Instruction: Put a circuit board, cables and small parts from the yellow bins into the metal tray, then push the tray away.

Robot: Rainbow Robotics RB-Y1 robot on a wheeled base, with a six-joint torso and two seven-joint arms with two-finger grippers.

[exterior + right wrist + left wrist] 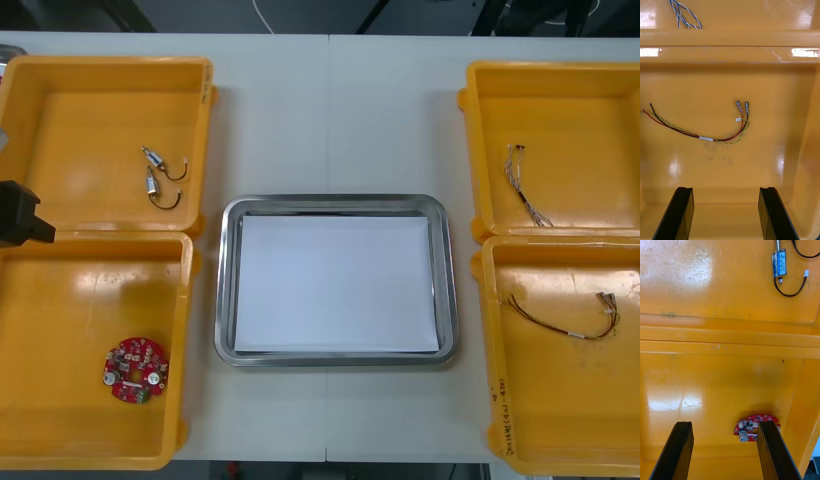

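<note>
On the left of the table (330,120), the far left bin (70,120) holds two small metal parts (153,183) with black leads. The near left bin (60,320) holds the red circuit board (135,370). The left end effector (725,423) hangs over that near bin, fingers apart and empty. The board lies just beside one finger, not between the two.

In the middle, the tray (225,290), white inside, holds nothing, so the task looks to be at its first pick.

On the right, the far right bin (590,120) holds the blue and white cable (527,185). The near right bin (560,400) holds the red and yellow cable (565,320), and the right end effector (725,189) hovers above it, fingers apart and empty.

The next move likely calls for the left arm to shift until its fingers straddle the board, then descend and close.
</note>
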